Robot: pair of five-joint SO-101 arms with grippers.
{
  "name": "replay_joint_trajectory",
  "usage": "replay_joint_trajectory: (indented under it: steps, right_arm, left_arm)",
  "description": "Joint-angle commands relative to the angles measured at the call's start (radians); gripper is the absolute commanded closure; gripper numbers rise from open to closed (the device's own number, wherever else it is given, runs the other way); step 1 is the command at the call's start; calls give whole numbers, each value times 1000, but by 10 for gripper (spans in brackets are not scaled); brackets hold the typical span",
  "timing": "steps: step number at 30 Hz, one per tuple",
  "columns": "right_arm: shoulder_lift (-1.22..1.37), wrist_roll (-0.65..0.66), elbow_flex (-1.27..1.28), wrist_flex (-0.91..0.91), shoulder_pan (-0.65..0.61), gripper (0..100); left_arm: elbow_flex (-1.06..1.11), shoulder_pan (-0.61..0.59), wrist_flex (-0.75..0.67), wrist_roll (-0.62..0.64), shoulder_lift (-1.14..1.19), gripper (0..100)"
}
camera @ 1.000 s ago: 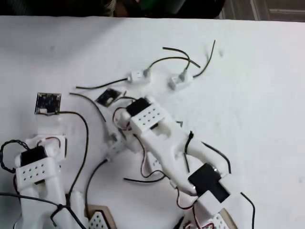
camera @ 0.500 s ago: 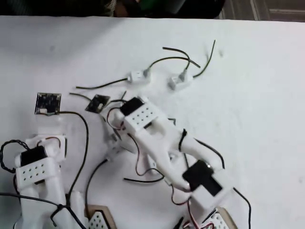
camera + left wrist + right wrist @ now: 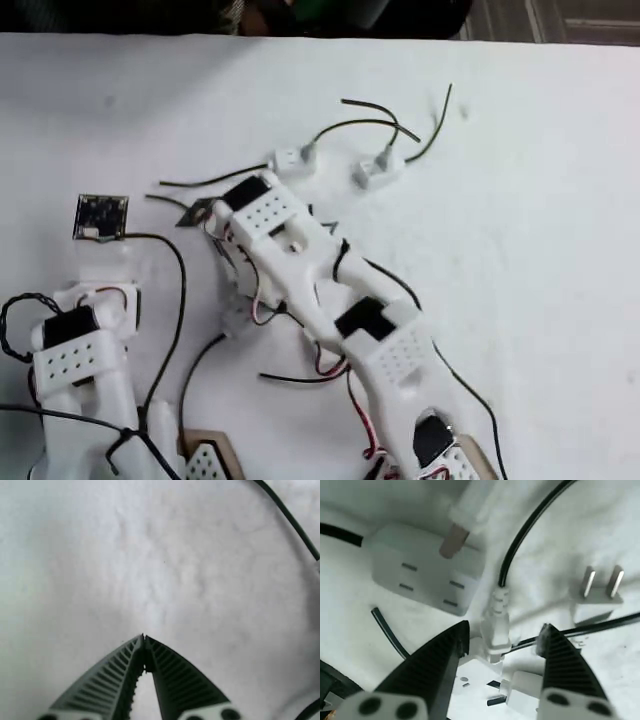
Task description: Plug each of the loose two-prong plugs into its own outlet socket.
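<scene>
My high camera looks down over the table [image 3: 520, 250], which both wrist cameras face from close up: the left past its gripper [image 3: 144, 640], the right over an outlet [image 3: 420, 570] and plug [image 3: 597, 605].

Hi view: small dark board [image 3: 193, 212], 9 o'clock of right arm [image 3: 300, 260] tip, half-covered by it. Left arm [image 3: 80, 380] cut off at 7 o'clock edge. Rt wrist view: nearest white plug [image 3: 525, 692] cut by edge.

We've got room to pass over the table [image 3: 545, 300] on the right; a black cable [image 3: 520, 536] and a loose plug [image 3: 597, 605] crowd the outlet block [image 3: 427, 575].
</scene>
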Motion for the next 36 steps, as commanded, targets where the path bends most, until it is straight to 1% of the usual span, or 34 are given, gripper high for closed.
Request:
replay_joint_trajectory:
  steps: [1, 6, 10, 17, 21, 26, 31, 36]
  right_arm:
    - [27, 11, -63, 12, 35, 836]
    - [38, 20, -68, 13, 41, 905]
    - [16, 97, -60, 15, 41, 988]
    - [-127, 95, -51, 21, 38, 981]
    - [-308, 92, 61, 21, 27, 981]
    - [-581, -8, 224, 16, 16, 981]
    - [-825, -80, 330, -2, 21, 981]
    - [-1049, -169, 446, -122, 12, 981]
  left_arm:
    - [-3, -7, -11, 0, -19, 976]
    - [-3, -7, -11, 0, -19, 976]
    - [-3, -7, -11, 0, -19, 976]
    - [-3, -7, -11, 0, -19, 976]
    - [-3, -7, -11, 0, -18, 976]
    - [11, -4, -17, 0, -24, 976]
    - [9, -2, -40, 3, -25, 976]
    - [-3, 101, -38, 8, -31, 976]
